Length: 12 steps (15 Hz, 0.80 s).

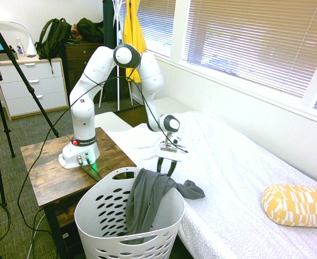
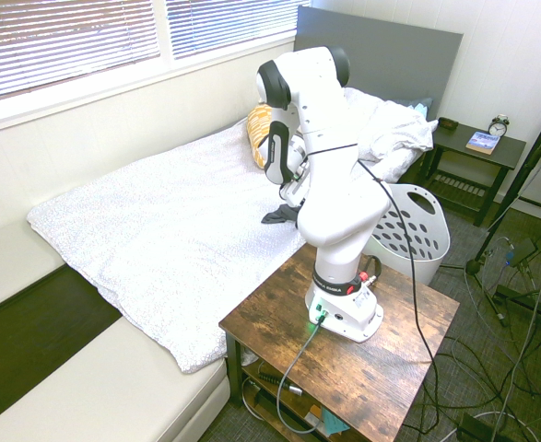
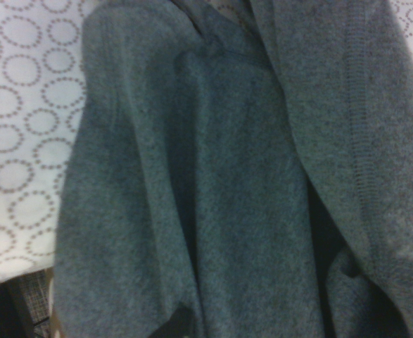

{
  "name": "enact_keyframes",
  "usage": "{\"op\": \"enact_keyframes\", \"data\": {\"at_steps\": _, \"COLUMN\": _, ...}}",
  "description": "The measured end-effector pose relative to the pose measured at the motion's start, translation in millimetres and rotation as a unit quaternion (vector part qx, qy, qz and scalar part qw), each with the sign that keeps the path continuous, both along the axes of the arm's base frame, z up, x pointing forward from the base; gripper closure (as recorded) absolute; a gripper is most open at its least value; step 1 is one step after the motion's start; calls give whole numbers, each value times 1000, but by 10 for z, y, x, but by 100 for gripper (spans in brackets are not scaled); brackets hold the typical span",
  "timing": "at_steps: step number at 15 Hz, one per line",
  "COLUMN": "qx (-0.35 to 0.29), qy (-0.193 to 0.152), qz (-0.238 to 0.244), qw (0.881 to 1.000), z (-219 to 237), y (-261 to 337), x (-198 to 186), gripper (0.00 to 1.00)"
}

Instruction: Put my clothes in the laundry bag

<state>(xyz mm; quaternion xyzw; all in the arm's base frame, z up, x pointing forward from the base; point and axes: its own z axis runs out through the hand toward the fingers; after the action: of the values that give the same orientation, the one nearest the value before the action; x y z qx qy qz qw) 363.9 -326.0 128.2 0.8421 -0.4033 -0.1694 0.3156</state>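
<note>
Over basket rim: one dark grey garment, limp, folded. One tool, jaws parted.

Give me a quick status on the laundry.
Hand open, just above the grey garment. Garment draped over the basket's rim, part inside, one end out on the bed.

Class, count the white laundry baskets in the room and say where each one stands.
1. The rounded white plastic laundry basket with oval holes stands beside the brown wooden table, near the bed. Others could be hidden behind furniture.
</note>
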Motion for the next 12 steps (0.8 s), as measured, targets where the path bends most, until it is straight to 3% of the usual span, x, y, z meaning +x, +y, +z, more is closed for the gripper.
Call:
{"op": "enact_keyframes", "data": {"at_steps": 3, "qx": -17, "qy": -6, "qz": 7, "qw": 1000, "z": -170, "y": -106, "x": -61, "gripper": 0}}
{"op": "enact_keyframes", "data": {"at_steps": 4, "qx": -22, "qy": -7, "qz": 8, "qw": 1000, "z": -217, "y": -108, "x": -65, "gripper": 100}}
{"op": "enact_keyframes", "data": {"at_steps": 12, "qx": -31, "qy": -30, "qz": 6, "qw": 999, "z": -254, "y": -115, "x": 39, "gripper": 100}}
